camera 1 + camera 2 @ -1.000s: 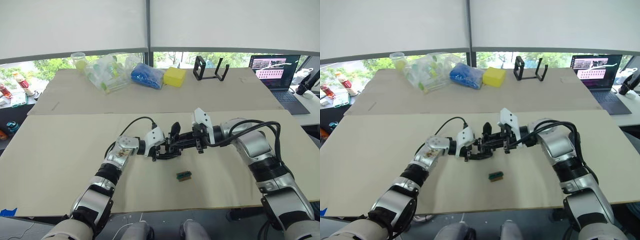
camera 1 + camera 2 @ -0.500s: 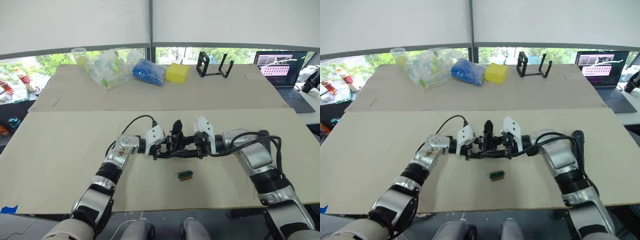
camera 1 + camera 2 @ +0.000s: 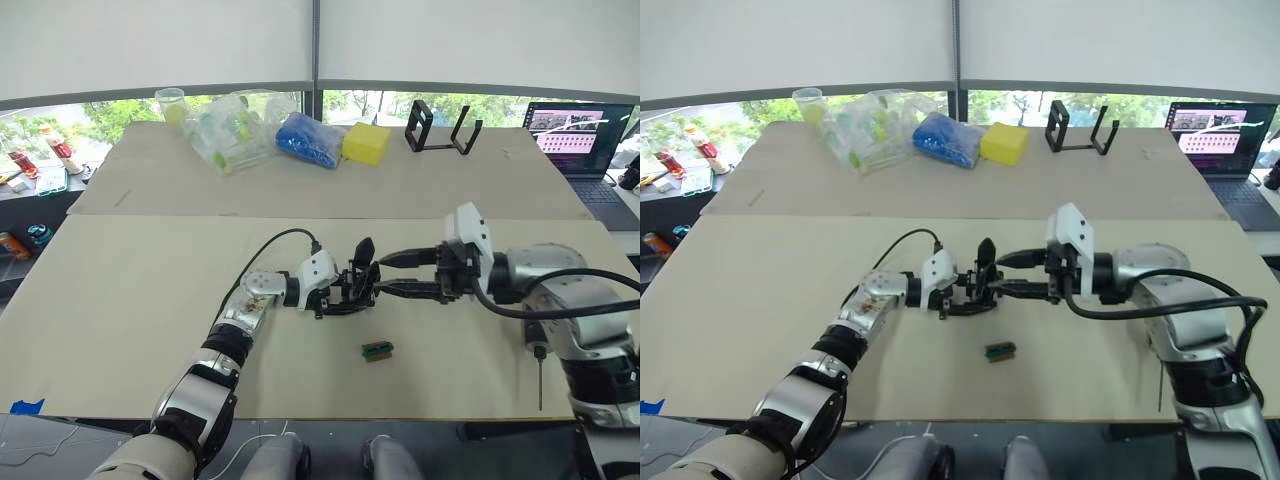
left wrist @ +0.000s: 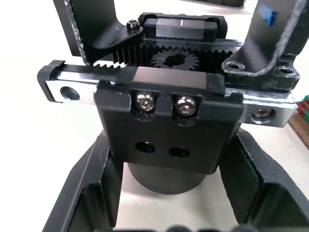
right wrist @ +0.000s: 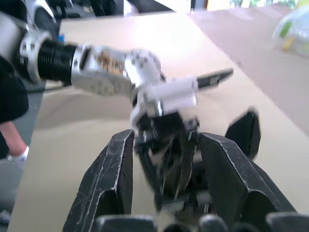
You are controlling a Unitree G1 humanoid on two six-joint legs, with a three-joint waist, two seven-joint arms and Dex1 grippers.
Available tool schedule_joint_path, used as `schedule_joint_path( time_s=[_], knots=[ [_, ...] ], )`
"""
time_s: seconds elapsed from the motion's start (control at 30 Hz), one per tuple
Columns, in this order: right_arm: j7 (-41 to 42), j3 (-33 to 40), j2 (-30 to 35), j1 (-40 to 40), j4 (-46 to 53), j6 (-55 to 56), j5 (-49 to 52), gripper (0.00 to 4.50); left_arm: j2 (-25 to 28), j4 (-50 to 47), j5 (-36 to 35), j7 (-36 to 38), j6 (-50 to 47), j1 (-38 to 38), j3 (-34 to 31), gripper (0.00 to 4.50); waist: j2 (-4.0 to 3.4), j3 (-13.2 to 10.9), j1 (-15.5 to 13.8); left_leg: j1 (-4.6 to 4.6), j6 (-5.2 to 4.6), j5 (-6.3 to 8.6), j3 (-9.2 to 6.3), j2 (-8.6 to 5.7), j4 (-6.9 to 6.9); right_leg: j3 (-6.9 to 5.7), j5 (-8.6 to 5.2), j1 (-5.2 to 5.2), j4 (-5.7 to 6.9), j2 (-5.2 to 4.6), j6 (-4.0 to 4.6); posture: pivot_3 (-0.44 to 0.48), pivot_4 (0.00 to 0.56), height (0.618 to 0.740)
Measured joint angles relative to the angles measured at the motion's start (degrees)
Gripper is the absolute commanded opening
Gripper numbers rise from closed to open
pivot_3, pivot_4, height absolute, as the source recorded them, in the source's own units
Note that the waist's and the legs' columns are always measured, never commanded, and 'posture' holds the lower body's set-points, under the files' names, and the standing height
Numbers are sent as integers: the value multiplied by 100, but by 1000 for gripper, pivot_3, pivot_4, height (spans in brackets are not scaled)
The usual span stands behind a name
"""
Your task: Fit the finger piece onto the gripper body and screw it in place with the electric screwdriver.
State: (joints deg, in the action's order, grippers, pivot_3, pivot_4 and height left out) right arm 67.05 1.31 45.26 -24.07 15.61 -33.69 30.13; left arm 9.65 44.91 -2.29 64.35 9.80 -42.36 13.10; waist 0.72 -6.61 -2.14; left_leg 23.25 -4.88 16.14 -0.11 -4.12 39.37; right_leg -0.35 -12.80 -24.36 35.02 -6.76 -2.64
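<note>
the right gripper point(image 3: 392, 274) is still at the gripper body point(image 3: 352, 291), its fingers spread and apparently empty. the left gripper point(image 3: 335, 298) stays clamped on the gripper body at mid-worktop point(image 3: 120, 300), one prong pointing upward. the finger piece seems already seated, so screwing comes next. the electric screwdriver point(image 3: 538, 368) lies beside the right arm near the front edge. a small green block point(image 3: 377, 350) lies just in front; open room all around.

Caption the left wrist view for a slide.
Left gripper holds the gripper body, showing its gear rack and two screws.
</note>
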Motion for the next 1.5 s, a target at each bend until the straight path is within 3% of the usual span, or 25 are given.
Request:
schedule_joint_path(
  time_s=[0.1, 0.17, 0.33, 0.43, 0.57, 0.77, 0.93, 1.13, 1.43, 1.5],
  knots=[
    [36, 390, 510, 251, 285, -268, 219, 2335, 11, 149, 43, -101, -21, -70, -3, 3769, 0, -4, -4, -1, -5, 2, -1, 1, 6, -2, 3, 3, 3, 0, 4, 0, 150, 740],
    [25, 618, 799, 408, 465, -436, 304, 2862, 24, 257, 69, -190, -41, -68, -23, 4500, 0, -13, 3, 0, -10, 4, -1, 4, 6, -3, 4, 1, 5, 2, 5, 0, 150, 740],
    [-443, 1049, 1477, 727, 692, -1305, 464, 4483, 224, -161, -9, -10, -275, 132, -38, 4500, 0, -17, 28, 2, -11, 3, 0, 8, 5, -2, 4, -2, 3, 2, 6, 0, 150, 740],
    [-850, 1288, 1911, 788, 696, -2129, 493, 4483, 677, -886, -159, 270, -662, 488, -80, 4500, -11, -29, 83, 6, -10, 3, 0, 10, 2, 1, 4, -6, 3, 0, 6, 0, 150, 740],
    [-1282, 1505, 2580, 732, 387, -3484, 509, 4483, 1754, -2735, -810, 927, -1931, 1207, -225, 4500, -31, -66, 138, 21, -8, 3, 0, 10, 2, 2, 4, -18, 1, -6, 7, 0, 150, 740],
    [-1900, 1215, 2896, -42, -776, -5176, 435, 4483, 2989, -5037, -1995, 1415, -3644, 1230, -716, 4500, -44, -81, 110, 23, 0, 2, 4, 2, 4, -3, 4, -13, -5, -21, 7, 0, 150, 740],
    [-2398, 341, 2713, -879, -2017, -5621, 70, 4483, 3198, -5802, -2524, 1451, -4263, 1070, -755, 4500, -46, -84, 148, 21, 21, -24, 10, -1, 4, -4, 4, -14, -3, -16, 6, 0, 150, 740],
    [-2623, -550, 2170, -1848, -3442, -5701, -369, 4483, 3163, -5952, -2845, 1267, -4499, 779, -763, 4500, -57, -94, 167, 21, 17, -39, 14, -1, 3, -3, 4, -17, 3, -4, 7, 0, 150, 740],
    [-2464, -1391, 1714, -2288, -4709, -5026, -886, 4483, 3106, -5992, -3006, 1268, -4536, 509, -726, 4500, -57, -95, 151, 24, 15, -40, 15, -4, 16, -16, 7, -10, 5, 20, 2, 0, 150, 740],
    [-2305, -1607, 1673, -2297, -4820, -4927, -936, 3931, 3156, -5992, -3059, 1284, -4537, 507, -726, 4500, -57, -95, 157, 23, 15, -40, 15, -2, 19, -15, 7, -11, 10, 20, 2, 0, 150, 740]
  ],
)
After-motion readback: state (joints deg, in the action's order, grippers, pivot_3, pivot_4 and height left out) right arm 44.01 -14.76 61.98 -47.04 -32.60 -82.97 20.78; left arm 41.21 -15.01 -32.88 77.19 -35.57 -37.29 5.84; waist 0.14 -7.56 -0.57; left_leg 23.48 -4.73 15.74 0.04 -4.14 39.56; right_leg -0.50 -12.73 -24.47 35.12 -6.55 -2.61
